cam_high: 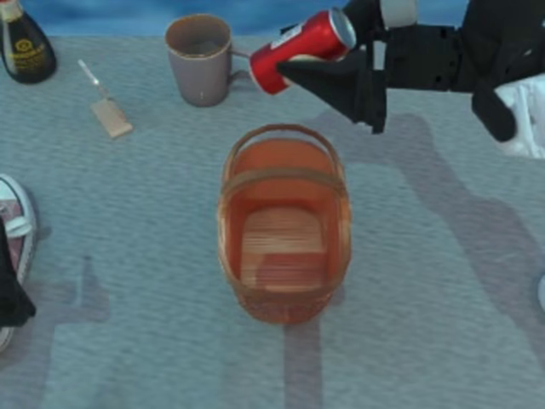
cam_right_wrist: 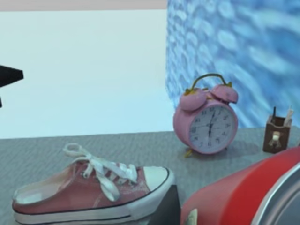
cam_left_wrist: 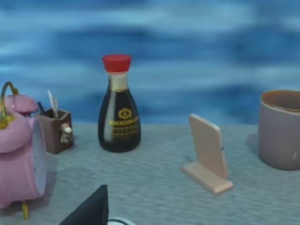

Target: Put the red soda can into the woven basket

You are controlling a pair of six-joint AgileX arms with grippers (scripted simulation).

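Red cylindrical soda can (cam_high: 300,48), one, tilted, clamped in right gripper (cam_high: 328,72) above table, beyond orange-brown woven wicker basket (cam_high: 283,226), one, near grey-brown mug (cam_high: 200,60), one. One dark soy-sauce bottle (cam_high: 25,44) at far left. Left gripper (cam_high: 10,290) parked at left edge; finger state cannot tell.

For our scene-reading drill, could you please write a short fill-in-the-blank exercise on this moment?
1. The right gripper is shut on the red cylindrical soda can, which lies ____ rather than upright.
2. The orange-brown woven wicker basket holds ____.
3. The grey-brown mug stands to the can's ____ in the top view.

Missing words: tilted; nothing; left
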